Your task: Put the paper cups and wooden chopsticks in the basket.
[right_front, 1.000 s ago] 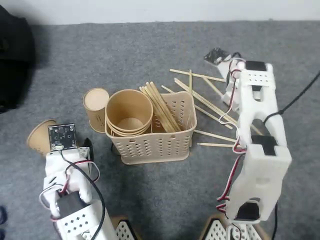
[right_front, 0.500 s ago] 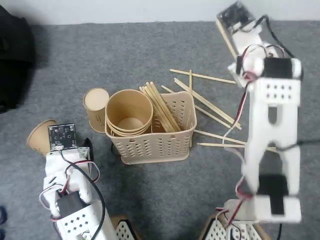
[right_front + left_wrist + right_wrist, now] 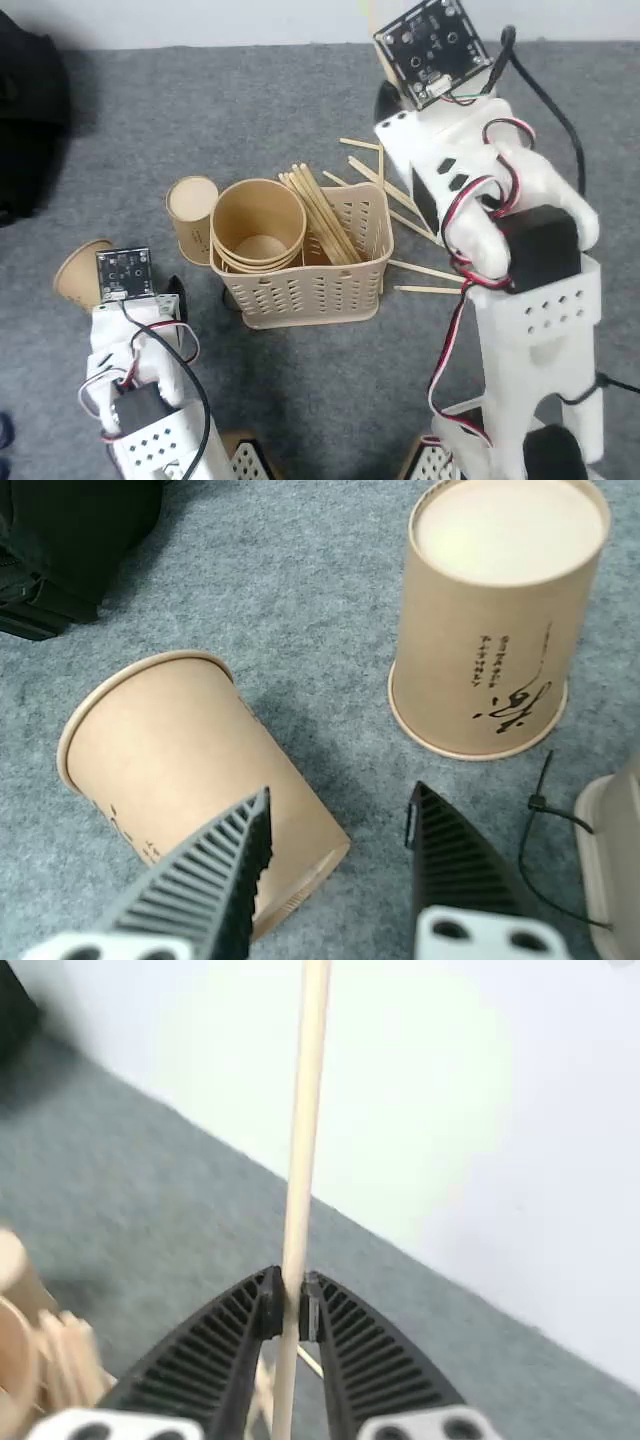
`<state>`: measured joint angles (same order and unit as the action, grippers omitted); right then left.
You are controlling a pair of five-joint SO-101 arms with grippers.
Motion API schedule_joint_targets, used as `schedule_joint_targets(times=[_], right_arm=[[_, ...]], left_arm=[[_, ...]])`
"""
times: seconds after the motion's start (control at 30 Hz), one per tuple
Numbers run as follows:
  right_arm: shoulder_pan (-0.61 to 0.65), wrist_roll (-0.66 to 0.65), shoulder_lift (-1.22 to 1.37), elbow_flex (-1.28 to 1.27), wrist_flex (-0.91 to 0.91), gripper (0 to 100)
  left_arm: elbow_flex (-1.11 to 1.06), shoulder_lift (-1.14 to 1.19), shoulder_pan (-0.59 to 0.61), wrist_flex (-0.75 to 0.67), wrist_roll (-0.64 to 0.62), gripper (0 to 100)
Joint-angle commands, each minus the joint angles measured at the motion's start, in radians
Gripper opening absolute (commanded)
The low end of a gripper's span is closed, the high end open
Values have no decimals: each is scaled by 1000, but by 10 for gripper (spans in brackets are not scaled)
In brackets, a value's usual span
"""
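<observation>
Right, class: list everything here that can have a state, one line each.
basket: upright, part filled
stacked cups: upright, nested in basket
upturned cup: upside down beside basket
tipped cup: lying on its side
loose chopsticks: flat on carpet
held chopstick: gripped, raised
left gripper: fingers open, empty
right gripper: fingers shut on held chopstick

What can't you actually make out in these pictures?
High view: the right arm covers some loose chopsticks, so their count is unclear.
High view: the left arm covers part of the tipped cup.
Right wrist view: the held chopstick is cut off by the picture's edge beyond the right gripper.
</observation>
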<state>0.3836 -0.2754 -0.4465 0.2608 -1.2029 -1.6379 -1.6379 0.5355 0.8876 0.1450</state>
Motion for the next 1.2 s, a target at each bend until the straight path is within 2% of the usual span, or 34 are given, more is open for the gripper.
schedule_joint_targets(times=[0.0, 0.1, 0.17, 0.27, 0.4, 0.53, 1.07, 1.17], right_arm=[[50, 155, -35, 52, 28, 7], [61, 327, -54, 51, 33, 7], [59, 393, -84, 9, 71, 7], [65, 400, -188, -147, 180, 7], [108, 387, -384, -535, 444, 6], [154, 310, -545, -844, 648, 6], [180, 296, -562, -1002, 684, 17], [220, 232, -564, -999, 641, 158]], left_arm=[[5, -11, -3, -23, -2, 206], [5, -11, -3, -23, -2, 206], [5, -11, -3, -23, -2, 206], [5, -11, -3, -23, -2, 206], [5, -11, -3, -23, -2, 206], [5, -11, -3, -25, -2, 206], [7, -11, -3, -25, -2, 206], [7, -11, -3, -23, -2, 206]])
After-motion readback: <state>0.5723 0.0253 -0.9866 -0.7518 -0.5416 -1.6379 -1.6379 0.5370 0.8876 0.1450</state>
